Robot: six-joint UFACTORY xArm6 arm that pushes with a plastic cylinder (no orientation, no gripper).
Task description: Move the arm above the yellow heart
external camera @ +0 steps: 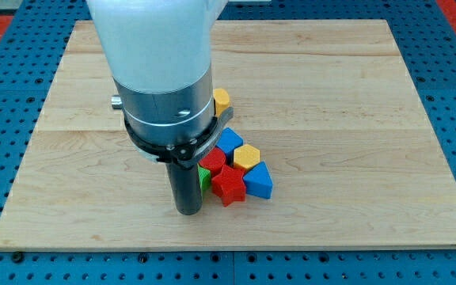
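my tip sits on worktop just left of green block, no jaws on rig; approach step, yellow heart pokes out behind arm at cluster's top, nxt shift tip upward past it

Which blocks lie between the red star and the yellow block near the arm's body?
In the camera view, a blue block and a yellow hexagon lie between the red star and the partly hidden yellow block.
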